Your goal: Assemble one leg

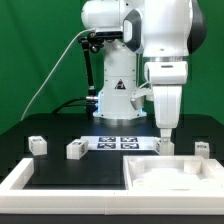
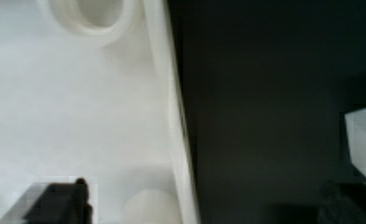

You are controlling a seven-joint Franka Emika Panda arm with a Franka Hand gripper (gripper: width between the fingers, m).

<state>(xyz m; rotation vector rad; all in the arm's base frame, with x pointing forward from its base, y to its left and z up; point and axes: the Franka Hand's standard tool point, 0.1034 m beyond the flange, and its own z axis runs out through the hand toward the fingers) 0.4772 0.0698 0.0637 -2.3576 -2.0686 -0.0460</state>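
Note:
Four small white legs stand on the black table in the exterior view: one at the far left (image 1: 37, 144), one (image 1: 75, 149) beside it, one (image 1: 166, 147) behind the hand and one at the right (image 1: 202, 148). The large white tabletop (image 1: 140, 168) lies in front at the right. My gripper (image 1: 163, 134) hangs in front of the third leg. In the wrist view the gripper (image 2: 201, 205) is open and empty, its fingers wide apart over the tabletop's rim (image 2: 173, 110). A screw hole (image 2: 91, 14) shows in the tabletop. A white leg's corner (image 2: 365, 140) shows at the picture's edge.
The marker board (image 1: 120, 141) lies in front of the robot's base. A white L-shaped frame (image 1: 22, 180) lies at the front on the exterior view's left. A green backdrop stands behind the table.

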